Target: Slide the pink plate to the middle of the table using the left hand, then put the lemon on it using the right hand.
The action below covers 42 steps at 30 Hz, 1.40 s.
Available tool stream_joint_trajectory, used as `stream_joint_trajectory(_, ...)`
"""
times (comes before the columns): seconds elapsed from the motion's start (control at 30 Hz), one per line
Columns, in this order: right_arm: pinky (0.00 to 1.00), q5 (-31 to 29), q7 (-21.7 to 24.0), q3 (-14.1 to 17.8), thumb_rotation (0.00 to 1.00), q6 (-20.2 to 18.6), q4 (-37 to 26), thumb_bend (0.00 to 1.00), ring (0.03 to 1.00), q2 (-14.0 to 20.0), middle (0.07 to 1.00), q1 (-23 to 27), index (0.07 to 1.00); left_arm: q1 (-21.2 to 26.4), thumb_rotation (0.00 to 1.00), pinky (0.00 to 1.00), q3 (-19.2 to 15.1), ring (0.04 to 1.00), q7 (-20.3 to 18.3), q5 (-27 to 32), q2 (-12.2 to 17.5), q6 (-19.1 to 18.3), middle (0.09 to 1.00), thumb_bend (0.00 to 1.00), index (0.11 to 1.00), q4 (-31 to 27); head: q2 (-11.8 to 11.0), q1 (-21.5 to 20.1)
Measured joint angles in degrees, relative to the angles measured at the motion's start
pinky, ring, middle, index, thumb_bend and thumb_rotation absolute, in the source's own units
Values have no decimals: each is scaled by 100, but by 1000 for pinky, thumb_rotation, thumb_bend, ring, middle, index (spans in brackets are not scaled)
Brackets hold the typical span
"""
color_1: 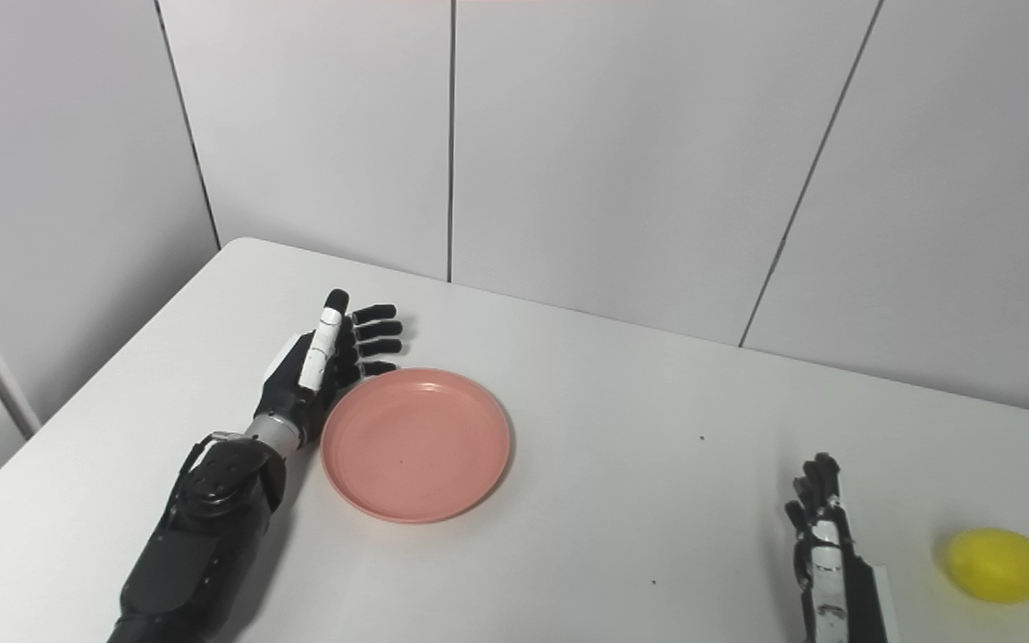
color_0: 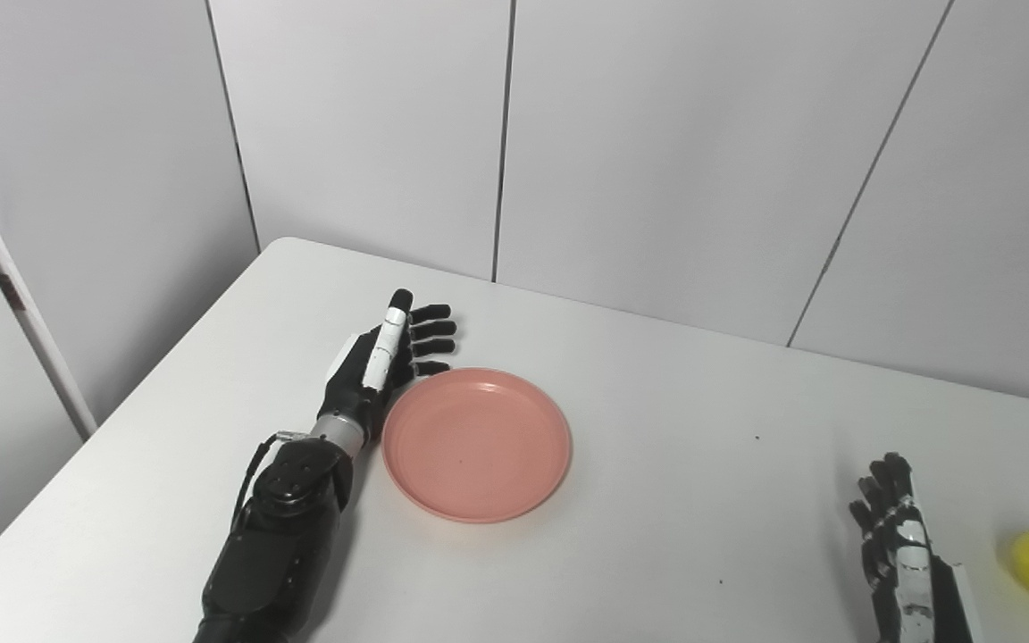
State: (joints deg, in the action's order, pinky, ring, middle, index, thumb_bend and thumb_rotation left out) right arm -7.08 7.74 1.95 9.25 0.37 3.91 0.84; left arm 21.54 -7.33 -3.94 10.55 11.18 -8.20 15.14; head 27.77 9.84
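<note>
Nearest my cameras, at the bottom right edge, I see my right hand [color_1: 823, 536] low over the worktop [color_1: 657, 500], fingers pointing away from me, slightly curled and a little apart, holding nothing. Just to its right, not touching it, the lemon [color_1: 997, 564] sits on the worktop near the right edge, casting a faint yellow tint on the white surface around it. The pink plate [color_0: 476, 444] lies flat, left of the worktop's centre, right side up with its shallow rim showing all the way round, and nothing lies in it. My left hand [color_0: 382, 362] stands on its edge against the plate's far-left rim, palm turned toward the plate, fingers [color_0: 432, 329] spread and reaching out past the rim's far side, thumb pointing up and away; it grips nothing, and I cannot tell for certain whether the heel of the hand actually touches the rim or merely sits right beside it. The black forearm runs back from it to the bottom left edge. Plate and lemon are well apart, with bare white worktop between them. Behind the worktop stand plain pale wall panels [color_0: 657, 134] with dark seams.
</note>
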Motion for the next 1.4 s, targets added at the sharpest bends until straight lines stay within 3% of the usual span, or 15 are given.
stream_joint_trajectory(0.23,1000,0,0,1,981,-1,0,757,1000,-2,1000,0,1000,-29,993,662,53,745,-108,17,-27,-4,759,882,716,-1,0,-9)
stream_joint_trajectory(0.47,1000,-3,-1,2,982,-1,-1,756,1000,-5,1000,0,1000,-52,975,630,210,732,-144,-12,-150,34,741,853,696,44,18,-44)
stream_joint_trajectory(0.67,1000,-2,-1,0,975,-1,-4,764,1000,-13,1000,3,1000,-22,974,626,298,726,-160,-96,-250,293,730,821,700,260,53,-79)
stream_joint_trajectory(0.93,1000,0,-3,-1,955,-1,-7,786,1000,-27,1000,-10,998,60,962,602,394,722,-152,-248,-351,728,734,855,704,598,97,-237)
stream_joint_trajectory(1.23,1000,145,-121,-135,948,-7,-121,811,1000,-285,999,-76,991,141,960,600,495,713,-4,-460,-467,1144,730,863,705,927,176,-545)
stream_joint_trajectory(1.4,1000,225,-196,-203,955,-8,-155,815,1000,-361,1000,-105,992,164,966,615,521,717,46,-501,-511,1189,735,883,694,979,220,-764)
